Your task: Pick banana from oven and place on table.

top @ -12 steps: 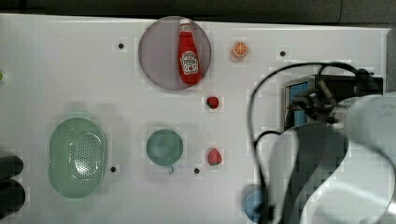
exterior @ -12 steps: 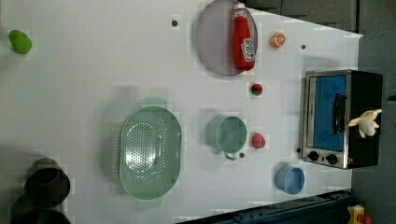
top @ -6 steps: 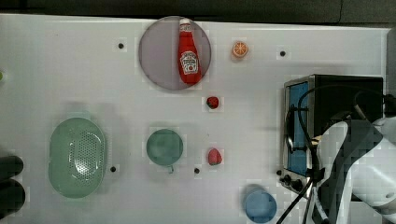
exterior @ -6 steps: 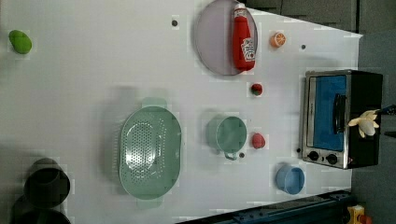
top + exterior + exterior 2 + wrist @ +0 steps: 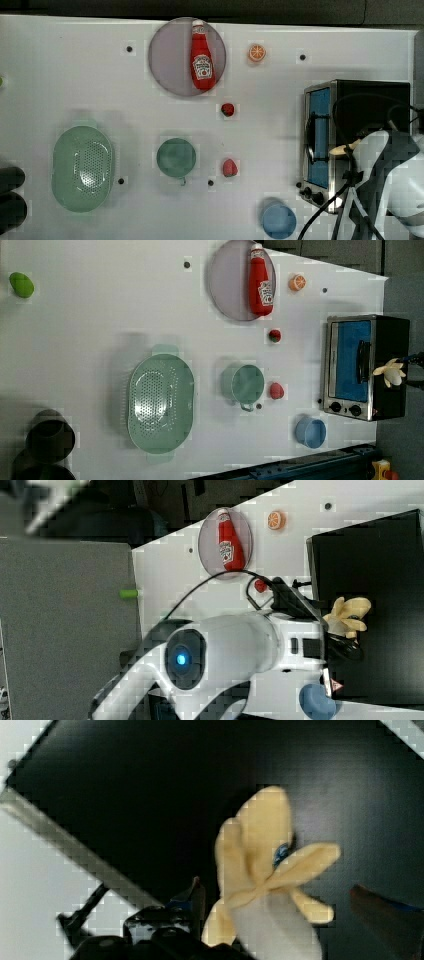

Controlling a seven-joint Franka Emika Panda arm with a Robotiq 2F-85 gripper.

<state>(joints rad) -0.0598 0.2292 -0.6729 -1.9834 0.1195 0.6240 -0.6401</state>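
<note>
While the banana point(image 5: 270, 885) lies on top of the oven point(image 5: 385, 340), the gripper point(image 5: 277, 915) hangs over it, fingers spread on either side, not yet pinching. I think grabbing comes next: go down, squeeze, then lift it left to the table point(image 5: 75, 75).

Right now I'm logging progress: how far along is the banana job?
Nothing is finished: the banana lies on the toaster oven's black top. In hand: the gripper is down at it, a finger on each side, not closed. Left: grasp, lift, and set it on the white table.
</note>
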